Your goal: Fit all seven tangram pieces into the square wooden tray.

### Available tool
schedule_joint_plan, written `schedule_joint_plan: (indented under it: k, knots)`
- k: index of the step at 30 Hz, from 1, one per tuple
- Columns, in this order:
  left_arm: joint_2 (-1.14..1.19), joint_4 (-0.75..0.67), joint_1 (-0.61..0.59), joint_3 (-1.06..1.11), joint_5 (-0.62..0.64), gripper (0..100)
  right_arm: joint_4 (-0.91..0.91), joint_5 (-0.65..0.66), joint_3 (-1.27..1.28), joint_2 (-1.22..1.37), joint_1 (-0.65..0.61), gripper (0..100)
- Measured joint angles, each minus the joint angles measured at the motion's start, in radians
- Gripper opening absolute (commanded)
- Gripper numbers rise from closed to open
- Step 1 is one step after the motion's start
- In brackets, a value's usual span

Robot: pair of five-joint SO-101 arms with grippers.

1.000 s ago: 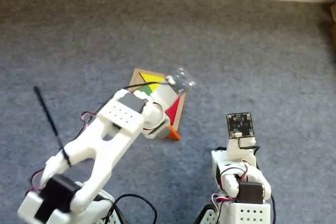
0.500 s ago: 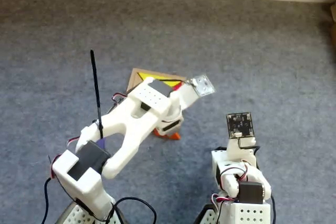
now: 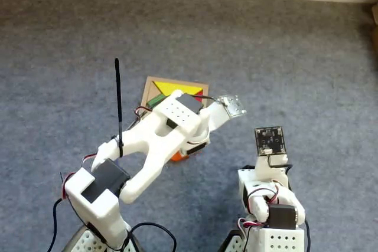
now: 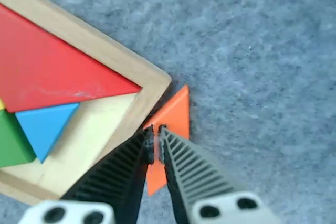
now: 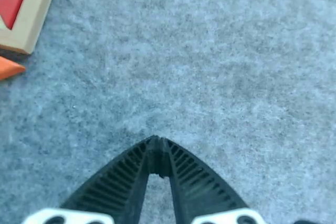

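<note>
Swung across the wooden tray, the left hand sits clenched over the orange parallelogram just outside the tray's corner, and a crooked nudge could jam it against the rim.

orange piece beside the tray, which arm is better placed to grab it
Left: its gripper sits right over the orange piece at the tray corner; the right gripper is over carpet, farther off.

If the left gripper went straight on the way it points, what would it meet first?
Likely the orange piece, just outside the wooden tray corner; the left gripper sits over it, height unclear.
</note>
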Motion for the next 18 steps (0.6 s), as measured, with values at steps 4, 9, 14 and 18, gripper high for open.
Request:
schedule_joint_plan:
  k: [4,9,14,18]
  knots:
    - [-0.078,0.041,0.002,0.0,0.054,20,0.0,0.0,0.0,0.0,0.0,1.6]
    - [-0.187,0.018,-0.034,0.109,0.109,23,0.0,0.0,0.0,0.0,0.0,1.6]
    - [-0.206,-0.086,-0.026,0.255,0.115,23,0.0,0.0,0.0,0.0,0.0,1.6]
    - [-0.21,-0.176,-0.04,0.324,0.124,22,0.0,0.0,0.0,0.0,0.0,1.6]
